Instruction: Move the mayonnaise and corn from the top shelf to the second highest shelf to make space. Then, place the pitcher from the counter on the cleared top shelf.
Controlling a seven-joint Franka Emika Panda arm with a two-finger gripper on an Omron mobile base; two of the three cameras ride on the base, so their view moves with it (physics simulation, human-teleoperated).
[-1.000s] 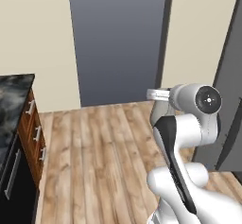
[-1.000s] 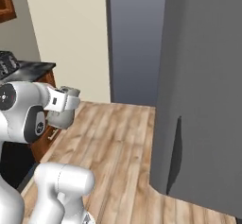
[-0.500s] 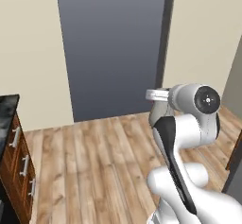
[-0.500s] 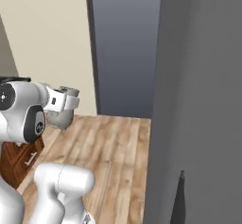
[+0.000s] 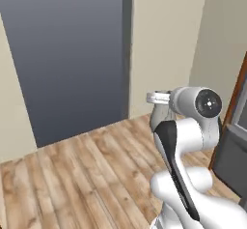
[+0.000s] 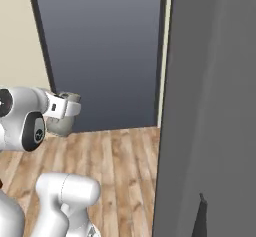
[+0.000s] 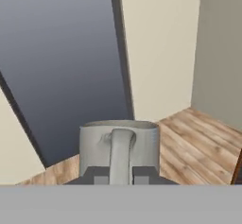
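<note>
Grey stone pitcher [image 7: 118, 147] held by its handle between closed fingers [image 7: 98, 176] of gripper [image 7: 119, 176], arm folded, hand level above wood floor [image 5: 72, 179], dark grey panel [image 5: 62, 54] ahead, grey fridge side [image 6: 210, 106] at right.

You have the pitcher [image 7: 119, 147] gripped.
Its handle sits clamped between the fingertips [image 7: 143, 176] at 6 o'clock; wood floor [image 7: 198, 142] at 3.

No text, label, brand, number or sign can be read on any surface here, near the hand or beyond it.
</note>
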